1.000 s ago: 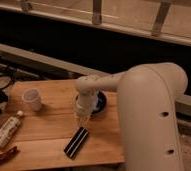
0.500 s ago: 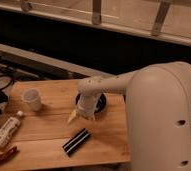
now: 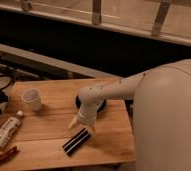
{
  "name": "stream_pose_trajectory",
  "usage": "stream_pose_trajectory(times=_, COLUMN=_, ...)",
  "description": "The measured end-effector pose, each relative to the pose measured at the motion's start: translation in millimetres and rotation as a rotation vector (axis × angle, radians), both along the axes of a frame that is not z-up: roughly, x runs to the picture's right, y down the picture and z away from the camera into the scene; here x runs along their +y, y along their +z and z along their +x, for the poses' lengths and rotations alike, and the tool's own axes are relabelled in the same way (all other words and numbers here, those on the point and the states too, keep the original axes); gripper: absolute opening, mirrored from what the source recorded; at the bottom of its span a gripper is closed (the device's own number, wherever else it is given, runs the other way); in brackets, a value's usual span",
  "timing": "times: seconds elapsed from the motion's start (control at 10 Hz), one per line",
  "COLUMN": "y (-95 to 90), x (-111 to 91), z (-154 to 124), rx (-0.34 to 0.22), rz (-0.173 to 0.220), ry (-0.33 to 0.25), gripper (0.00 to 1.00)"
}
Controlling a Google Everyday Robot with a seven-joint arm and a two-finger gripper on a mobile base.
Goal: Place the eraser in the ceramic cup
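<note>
The eraser (image 3: 75,141) is a black oblong block lying on the wooden table (image 3: 49,127) near its front edge. The ceramic cup (image 3: 32,99) is white and stands upright at the table's left side. My gripper (image 3: 81,123) hangs from the white arm just above the eraser's upper right end, well to the right of the cup.
A white bottle (image 3: 6,131) lies at the table's left edge. A dark red wrapped bar (image 3: 2,156) lies at the front left corner. A dark round object (image 3: 91,104) sits behind the gripper. The robot's large white body (image 3: 169,125) fills the right side.
The arm has shifted a little, staying at about the same height near the eraser. The eraser lies in about the same place on the table.
</note>
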State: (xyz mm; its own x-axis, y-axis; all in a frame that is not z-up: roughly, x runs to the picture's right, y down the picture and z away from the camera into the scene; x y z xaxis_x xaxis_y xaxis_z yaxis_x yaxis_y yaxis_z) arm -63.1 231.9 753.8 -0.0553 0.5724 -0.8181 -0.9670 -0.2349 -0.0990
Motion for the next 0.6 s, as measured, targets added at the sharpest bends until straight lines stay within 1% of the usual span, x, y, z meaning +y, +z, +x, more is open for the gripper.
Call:
stream_pose_trajectory(times=0.2, y=-3.7, x=14.9, z=-5.0, rx=-0.001, rz=-0.047, ry=0.023, gripper=0.8)
stream_pose_trajectory(times=0.3, y=2.2, x=23.4, z=-8.1, rx=-0.024, rz=-0.074, ry=0.039, gripper=0.8)
stream_pose_trajectory(times=0.4, y=8.4, x=28.6, z=-7.4, rx=-0.034, rz=-0.088, ry=0.046, gripper=0.8)
stream_pose_trajectory(times=0.6, y=21.4, x=32.1, z=-11.8, rx=-0.048, rz=-0.108, ry=0.038, gripper=0.8)
